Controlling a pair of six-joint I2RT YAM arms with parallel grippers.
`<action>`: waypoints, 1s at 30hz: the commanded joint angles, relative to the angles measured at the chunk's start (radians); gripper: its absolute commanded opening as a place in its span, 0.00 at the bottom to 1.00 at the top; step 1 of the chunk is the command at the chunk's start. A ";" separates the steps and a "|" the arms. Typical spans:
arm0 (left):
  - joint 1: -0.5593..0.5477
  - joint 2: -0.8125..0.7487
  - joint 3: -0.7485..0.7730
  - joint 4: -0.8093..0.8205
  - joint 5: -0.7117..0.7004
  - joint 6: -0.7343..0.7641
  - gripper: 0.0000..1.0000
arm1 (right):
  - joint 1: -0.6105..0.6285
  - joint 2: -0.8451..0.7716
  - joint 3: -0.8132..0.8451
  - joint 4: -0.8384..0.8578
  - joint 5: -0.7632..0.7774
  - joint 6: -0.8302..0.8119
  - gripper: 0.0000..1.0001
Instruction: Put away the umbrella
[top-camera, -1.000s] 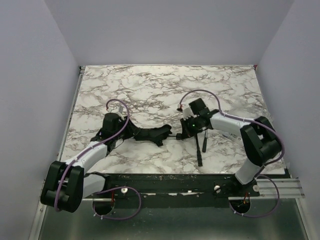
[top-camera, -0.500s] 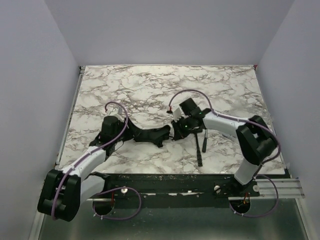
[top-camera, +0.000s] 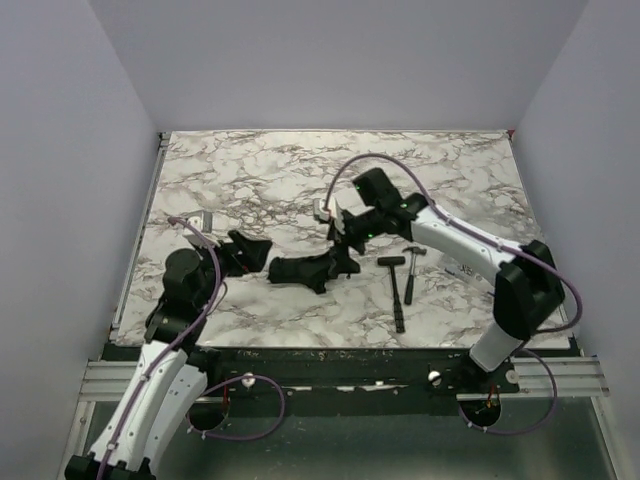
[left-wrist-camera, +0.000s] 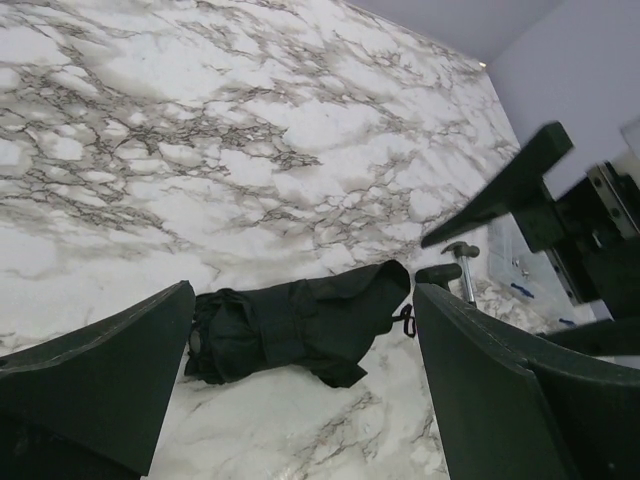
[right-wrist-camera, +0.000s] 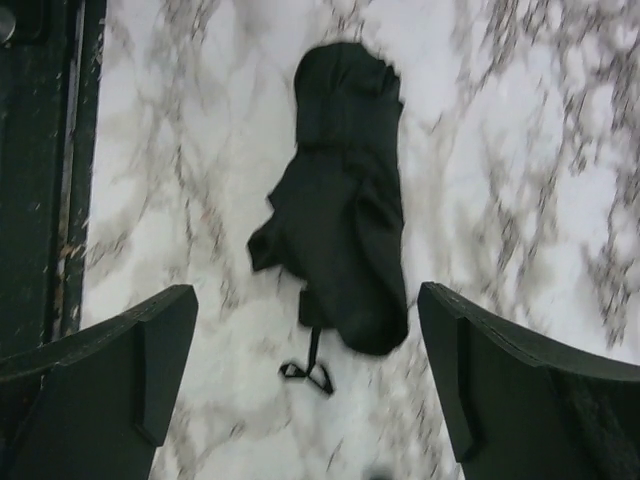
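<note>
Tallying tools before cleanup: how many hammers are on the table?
2. Both lie right of the folded umbrella: the longer hammer nearer the front edge, the shorter hammer beside it on its right. The arms could hide others.

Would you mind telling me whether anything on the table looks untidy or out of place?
The umbrella lies collapsed but rumpled, its fabric bunched unevenly rather than wrapped, and its strap trails loose beside it.

The left arm (top-camera: 155, 395) and right arm (top-camera: 465, 245) wore white shells between black joints. A purple cable (top-camera: 352, 163) ran along each, coiling below the black mounting rail (top-camera: 340, 365). The fingers (left-wrist-camera: 100, 385) were dark wedges.
</note>
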 joint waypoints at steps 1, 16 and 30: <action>0.011 -0.121 0.048 -0.224 0.022 0.064 0.94 | 0.125 0.186 0.198 0.014 0.081 0.049 0.99; 0.013 -0.333 0.153 -0.391 -0.091 0.336 0.98 | 0.256 0.444 0.250 0.163 0.472 0.243 0.86; 0.014 -0.398 0.142 -0.390 -0.096 0.330 0.98 | 0.048 0.447 0.330 0.199 0.348 0.620 0.18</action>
